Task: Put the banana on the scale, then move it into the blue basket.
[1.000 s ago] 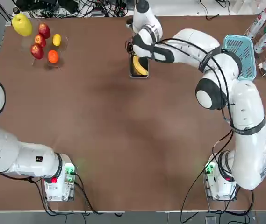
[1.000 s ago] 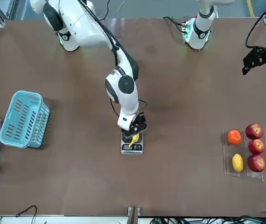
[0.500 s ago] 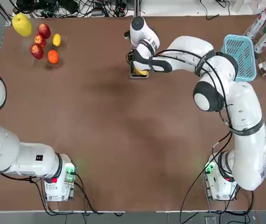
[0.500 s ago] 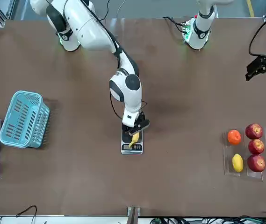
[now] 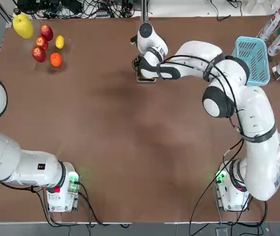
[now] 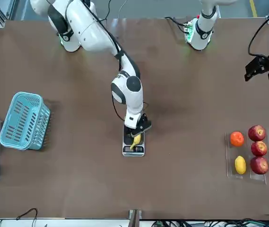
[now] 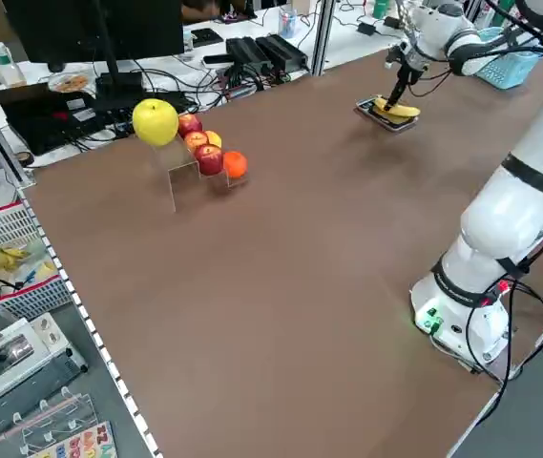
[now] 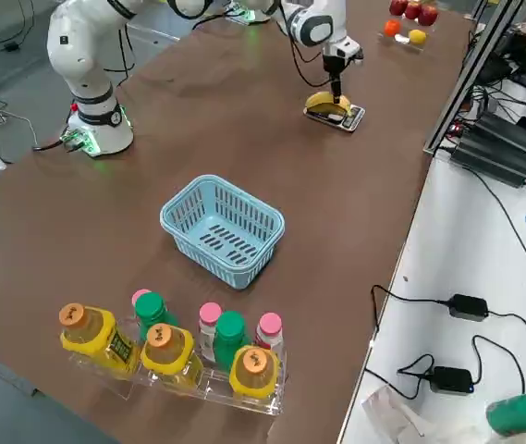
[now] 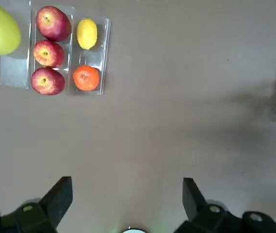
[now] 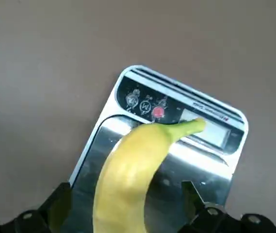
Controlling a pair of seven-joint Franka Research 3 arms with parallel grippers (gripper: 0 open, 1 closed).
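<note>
The yellow banana (image 10: 133,170) lies along the scale (image 10: 186,116), its stem tip over the display. My right gripper (image 10: 125,187) is open and straddles the banana, one finger on each side, without pinching it. From the front, the banana (image 6: 135,140) sticks out below the right gripper (image 6: 137,130) on the scale (image 6: 133,150). In the top view the wrist covers the banana. The blue basket (image 5: 253,59) stands empty at the table's far right, seen also as the blue basket (image 8: 224,227). My left gripper (image 9: 125,187) hovers open, high over the table's left side.
A clear tray with apples, an orange and a lemon (image 5: 46,44) sits at the far left corner, next to a large yellow fruit (image 5: 22,25). A rack of bottles (image 8: 170,342) stands beyond the basket at the right edge.
My right wrist has shifted over the scale and now covers the banana in the top view. The banana has stayed on the scale. The left gripper has drifted slightly.
</note>
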